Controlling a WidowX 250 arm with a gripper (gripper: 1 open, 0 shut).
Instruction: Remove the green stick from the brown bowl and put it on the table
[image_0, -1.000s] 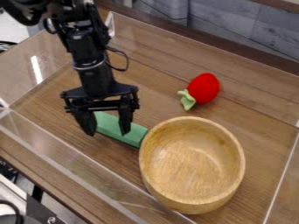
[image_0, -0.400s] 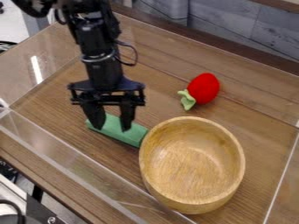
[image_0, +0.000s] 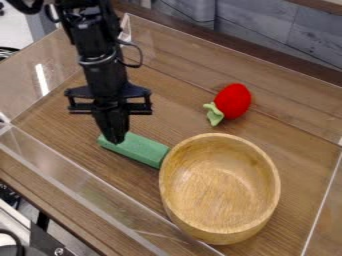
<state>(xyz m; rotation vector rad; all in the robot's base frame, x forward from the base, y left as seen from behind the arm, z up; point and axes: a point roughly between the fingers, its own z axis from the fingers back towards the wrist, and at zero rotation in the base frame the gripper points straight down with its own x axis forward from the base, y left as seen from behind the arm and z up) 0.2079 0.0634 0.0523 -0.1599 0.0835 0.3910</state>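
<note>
Above green stick (image_0: 134, 149) | fingers (image_0: 128, 133) narrow, seemingly empty | arm higher than before | stick unmoved

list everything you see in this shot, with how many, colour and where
green stick: one, light green, on the table beside the bowl, below the gripper
brown bowl: one, light brown wood, near right of the table
strawberry toy: one, red with a green leaf, on the table beyond the bowl
table: one, brown wood grain, under everything
clear walls: around the table's edges
robot arm: one, black, upper left
gripper: one, black, above the stick, shut
</note>
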